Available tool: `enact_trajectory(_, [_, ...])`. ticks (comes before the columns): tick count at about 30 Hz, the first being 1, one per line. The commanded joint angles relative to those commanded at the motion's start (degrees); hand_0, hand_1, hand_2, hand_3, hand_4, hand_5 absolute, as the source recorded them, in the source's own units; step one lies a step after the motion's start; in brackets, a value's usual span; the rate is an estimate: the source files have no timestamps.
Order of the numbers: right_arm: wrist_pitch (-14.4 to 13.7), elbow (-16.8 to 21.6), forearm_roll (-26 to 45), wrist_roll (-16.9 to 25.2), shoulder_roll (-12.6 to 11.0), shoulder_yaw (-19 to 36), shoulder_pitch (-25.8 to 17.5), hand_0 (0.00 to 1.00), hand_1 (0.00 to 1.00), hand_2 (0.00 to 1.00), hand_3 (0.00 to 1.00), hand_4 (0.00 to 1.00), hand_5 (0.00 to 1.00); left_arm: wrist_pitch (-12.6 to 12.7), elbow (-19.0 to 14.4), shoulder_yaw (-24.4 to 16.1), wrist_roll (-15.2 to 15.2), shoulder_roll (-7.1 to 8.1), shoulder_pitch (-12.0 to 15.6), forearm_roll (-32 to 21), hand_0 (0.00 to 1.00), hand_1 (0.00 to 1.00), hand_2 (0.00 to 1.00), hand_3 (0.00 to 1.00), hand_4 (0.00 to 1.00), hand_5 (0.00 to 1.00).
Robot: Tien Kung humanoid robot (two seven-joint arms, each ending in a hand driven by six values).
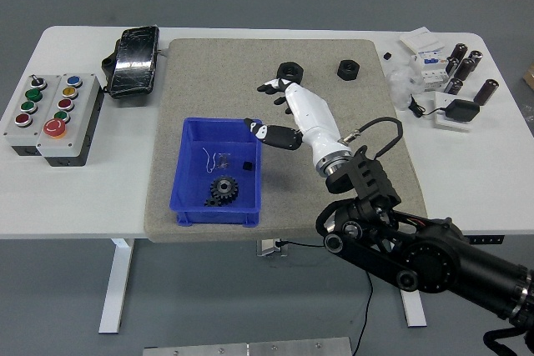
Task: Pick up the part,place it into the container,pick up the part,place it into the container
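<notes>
The right hand (288,110), fingers spread and holding nothing, was drawing back high above the mat, with the nearest nut (289,73) behind its knuckles. Two gears (222,190) lay flat in the blue container (191,179), touching, axes pointing up. Another nut (348,68) sat on the mat (225,68).

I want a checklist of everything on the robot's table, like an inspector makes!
Surface: white table with a grey mat on it.
Job's things: two gears lie in the blue bin; two black nuts at the mat's far side.
Clutter: button box, black pouch, small cylinders.
Hands: right hand open above the mat, holding nothing; left not in view.
Cables: one looped at the right wrist.
Surroundings: grey floor.
</notes>
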Motion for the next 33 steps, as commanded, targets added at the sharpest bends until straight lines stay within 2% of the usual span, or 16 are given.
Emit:
enact_trajectory(5, [0.0, -1.1, 9.5, 9.3, -1.0, 8.9, -5.8, 0.516, 0.629, 0.692, 0.676, 0.795, 0.296, 0.0, 0.0, 0.2, -0.1, 0.03, 0.2, -0.2, 0.632, 0.552, 0.528, 0.59, 0.648, 0.347])
enact_trajectory(6, [0.0, -0.9, 11.9, 11.7, -1.3, 11.0, -7.2, 0.53, 0.646, 0.691, 0.67, 0.791, 0.384, 0.1, 0.0, 0.2, -0.2, 0.03, 0.3, -0.4, 0.632, 0.551, 0.527, 0.59, 0.647, 0.346])
enact_trajectory(11, [0.5, 0.9, 22.9, 22.6, -3.5, 20.4, -14.2, 0.53, 0.646, 0.691, 0.67, 0.791, 0.384, 0.2, 0.0, 0.2, 0.0, 0.01, 1.1, -0.8, 0.632, 0.551, 0.527, 0.59, 0.647, 0.346])
enact_trajectory(12, [0.9, 1.1, 24.9, 24.5, -4.0, 21.9, -15.4, 0.544, 0.653, 0.691, 0.67, 0.811, 0.457, 0.2, 0.0, 0.2, 0.0, 0.02, 1.2, -0.8, 0.632, 0.551, 0.528, 0.591, 0.647, 0.346])
enact_trajectory(14, [1.9, 1.5, 29.2, 28.2, -4.6, 25.0, -18.0, 0.544, 0.653, 0.691, 0.67, 0.811, 0.457, 0.2, 0.0, 0.0, 0.1, 0.06, 1.3, -0.6, 0.632, 0.551, 0.528, 0.591, 0.647, 0.346])
enact_trajectory(17, [3.1, 1.7, 34.8, 33.3, -4.1, 29.4, -21.7, 0.544, 0.653, 0.691, 0.67, 0.811, 0.457, 0.2, 0.0, 0.1, 0.0, 0.19, 1.2, -0.7, 0.632, 0.551, 0.528, 0.591, 0.647, 0.346])
enact_trajectory(18, [3.3, 1.8, 36.3, 34.7, -3.8, 30.6, -22.6, 0.548, 0.656, 0.689, 0.668, 0.823, 0.499, 0.2, 0.0, 0.2, -0.1, 0.23, 1.1, -0.7, 0.632, 0.551, 0.527, 0.59, 0.647, 0.343])
enact_trajectory(21, [3.9, 1.9, 40.7, 39.0, -2.5, 34.6, -24.3, 0.548, 0.656, 0.689, 0.668, 0.823, 0.499, 0.1, 0.0, 0.3, -0.2, 0.38, 0.8, -0.7, 0.632, 0.551, 0.527, 0.59, 0.647, 0.343])
enact_trajectory(25, [4.1, 2.3, 43.3, 41.8, -2.3, 36.7, -24.9, 0.55, 0.655, 0.688, 0.667, 0.815, 0.477, 0.0, 0.0, 0.4, -0.3, 0.64, 0.4, -0.6, 0.631, 0.551, 0.527, 0.59, 0.646, 0.344])
enact_trajectory(33, [3.6, 2.6, 43.7, 42.7, -2.1, 38.5, -25.0, 0.545, 0.653, 0.691, 0.668, 0.803, 0.46, -0.2, 0.0, -0.1, 0.0, 1.33, 0.0, 0.6, 0.632, 0.55, 0.527, 0.589, 0.645, 0.342])
